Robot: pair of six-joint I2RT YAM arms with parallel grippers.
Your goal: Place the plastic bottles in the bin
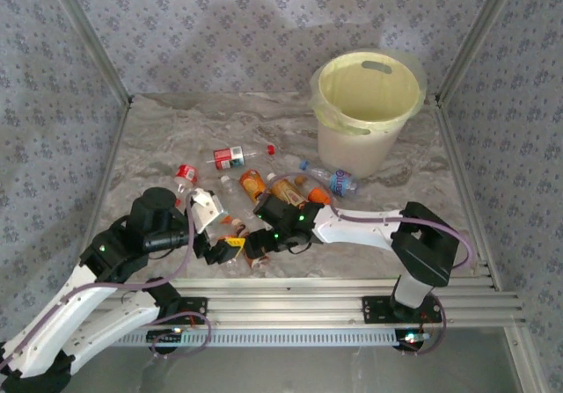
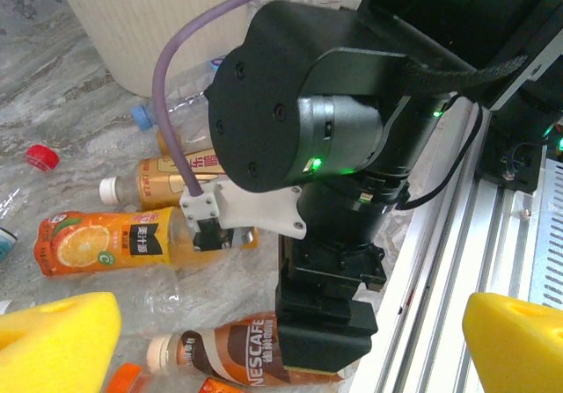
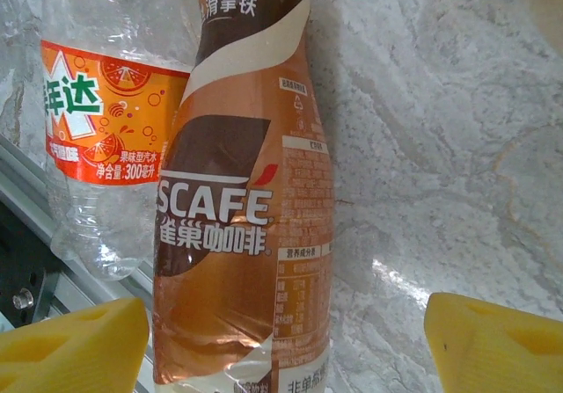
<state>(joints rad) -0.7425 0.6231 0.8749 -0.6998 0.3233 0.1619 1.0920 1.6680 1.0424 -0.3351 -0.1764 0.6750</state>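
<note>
Barely begun, by the look of it: the bin (image 1: 352, 151) at the far right has no bottle in the part of its inside that shows, and the bottles (image 1: 230, 157) lie scattered on the table (image 1: 176, 138) to its near left. The right gripper (image 3: 281, 340) is spread around a brown coffee bottle (image 3: 237, 235) at the near edge without clamping it. The left gripper (image 2: 281, 340), just beside, is spread wide and empty.
</note>
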